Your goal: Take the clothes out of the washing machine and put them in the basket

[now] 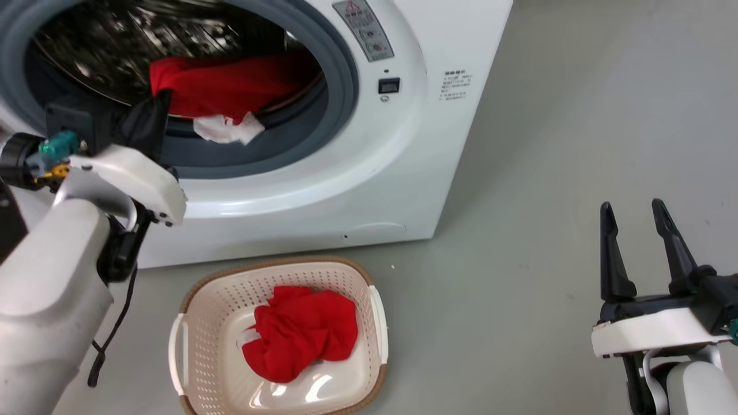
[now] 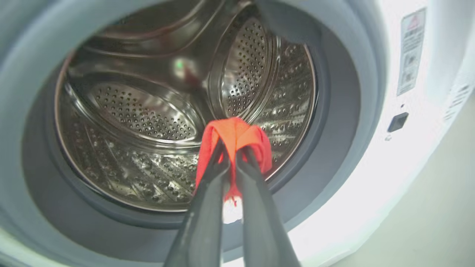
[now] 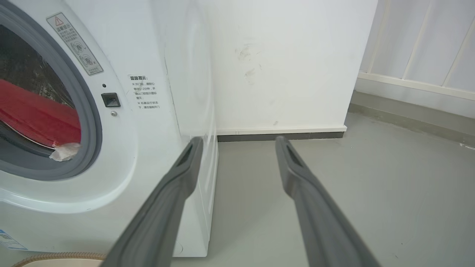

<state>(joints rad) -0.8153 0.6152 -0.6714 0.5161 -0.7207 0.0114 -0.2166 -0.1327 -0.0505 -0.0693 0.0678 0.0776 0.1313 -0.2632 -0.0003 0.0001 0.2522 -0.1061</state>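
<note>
The large white front-loading washing machine [image 1: 438, 144] stands on a grey floor [image 1: 576, 115] with its round porthole open, ringed by a grey rubber seal [image 1: 340, 86]. Inside the perforated steel drum [image 2: 148, 111] lies a bright-red fabric garment [image 1: 230, 86], spread across the lower front of the opening. Its white panel [image 1: 228, 128] hangs over the inner lip of the seal.

The left end effector [image 2: 230, 148] reaches into the porthole. In the left wrist view its two long dark fingers are pressed together on a fold of the red garment, which bunches up over the fingertips in front of the drum. In the head view the same end effector [image 1: 151, 118] sits at the left side of the opening, touching the left edge of the red cloth.

On the floor just in front of the machine sits the small cream perforated plastic basket [image 1: 230, 300] with a brown rim. A second crumpled red garment [image 1: 302, 334] lies inside it, near the middle of its bottom.

The right end effector [image 1: 632, 213] hangs well to the right of the machine and the basket, above bare floor. Its fingers are spread apart and hold nothing. In the right wrist view it [image 3: 239, 142] points toward the machine's right side and a white wall [image 3: 289, 55].
</note>
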